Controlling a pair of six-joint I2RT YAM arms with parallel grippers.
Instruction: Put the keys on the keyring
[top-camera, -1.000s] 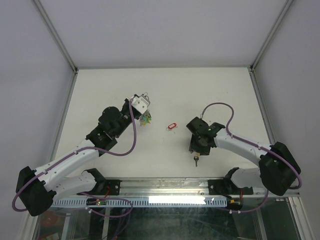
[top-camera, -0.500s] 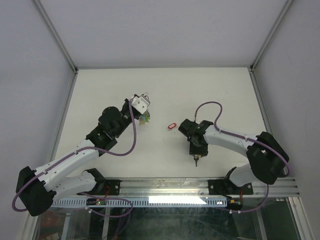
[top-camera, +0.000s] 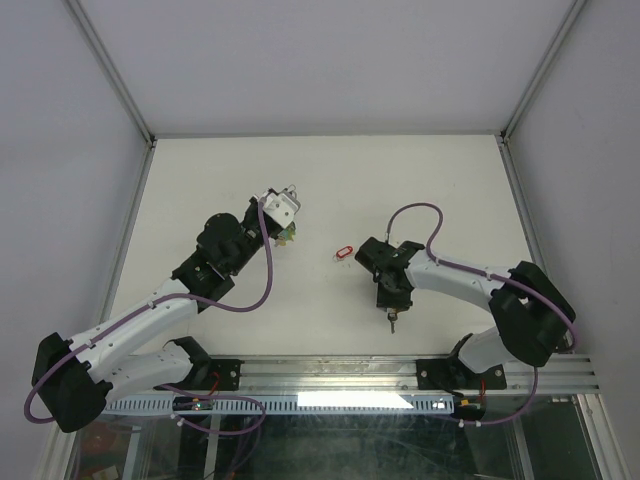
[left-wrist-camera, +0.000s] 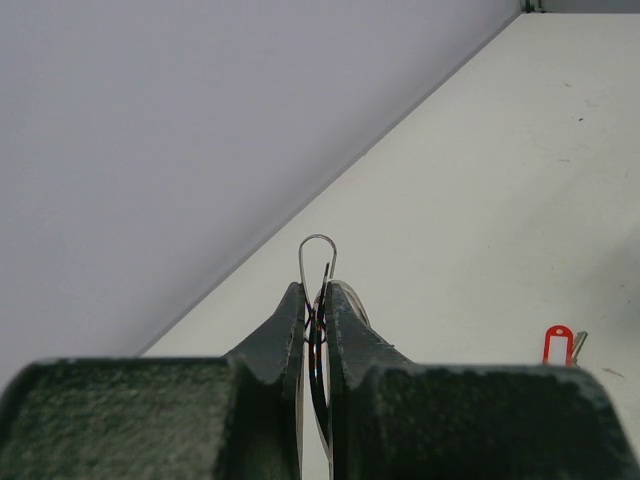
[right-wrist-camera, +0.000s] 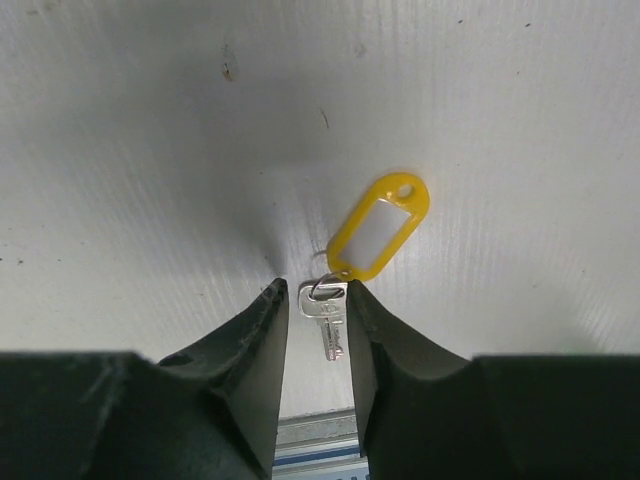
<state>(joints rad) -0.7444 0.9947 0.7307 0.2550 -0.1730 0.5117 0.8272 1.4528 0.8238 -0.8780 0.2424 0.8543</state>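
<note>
Left gripper (left-wrist-camera: 317, 305): clenched on the thin silver wire keyring (left-wrist-camera: 318, 255). The ring sits edge-on between the two dark fingers (left-wrist-camera: 285, 335). Its top loop pokes out just past the tips and the rest runs back down into the jaw gap. In the top view a clump of coloured bits (top-camera: 288, 235) hangs just beside the tips, too small to tell what each is.

A red plastic tag (left-wrist-camera: 558, 343) with a bit of silver metal at its end lies flat on the white table (left-wrist-camera: 500, 150). It is off to the right of the left fingers, well apart from them. In the top view it lies between the two grippers.

Right gripper (right-wrist-camera: 315, 300): pointed down at the table, jaws parted only narrowly and straddling a small silver key (right-wrist-camera: 328, 320).
- The key head sits between the fingertips and the blade runs back toward the wrist.
- A sliver of table shows between the key head and the finger on the view's left, so it's not clamped.
- The other finger is right at the key's edge; I cannot tell if it touches.

A yellow plastic tag (right-wrist-camera: 380, 225) with a pale label window lies flat just ahead of the tips, angled off to the right. A small wire loop joins it to the key head.
</note>
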